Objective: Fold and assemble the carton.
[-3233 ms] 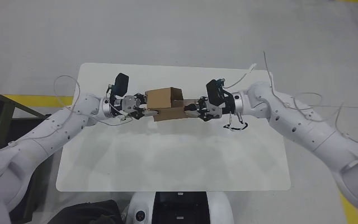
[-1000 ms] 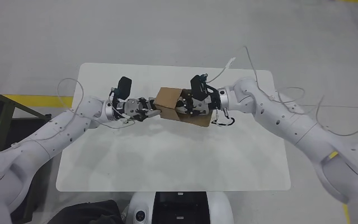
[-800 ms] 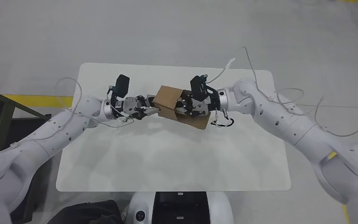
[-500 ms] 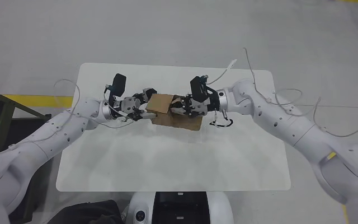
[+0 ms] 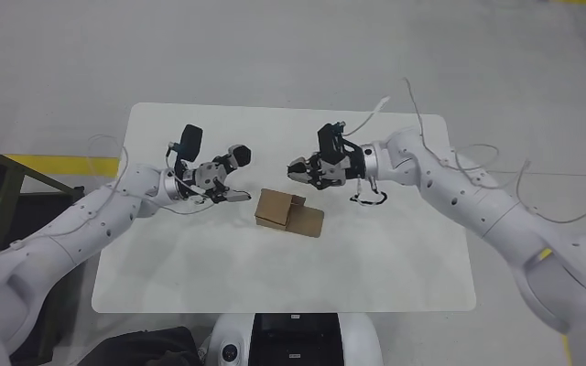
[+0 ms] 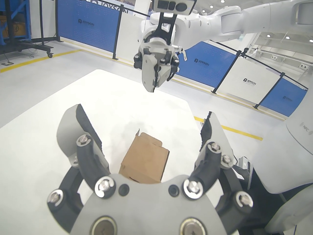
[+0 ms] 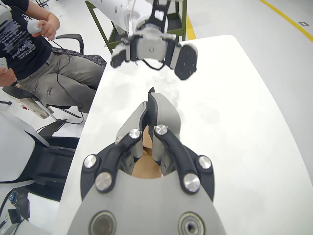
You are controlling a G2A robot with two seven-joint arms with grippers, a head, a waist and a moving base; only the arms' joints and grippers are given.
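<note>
The brown carton lies on the white table, partly folded, with one flap spread toward the right. Neither gripper touches it. My left gripper hovers up and to the left of the carton, jaws wide open and empty. In the left wrist view the carton sits below my open left gripper, and the right gripper hangs beyond it. My right gripper is above the carton's far side, shut on nothing. The right wrist view shows my right gripper pressed shut, with the carton underneath.
A thin dark cable loop dangles under the right wrist just right of the carton. A green-framed stand is off the table's left edge. The table's front half is bare white surface.
Both grippers held the carton up between them; now it lies on the table. The left gripper has opened and drawn back left, the right has pulled away from the carton.
</note>
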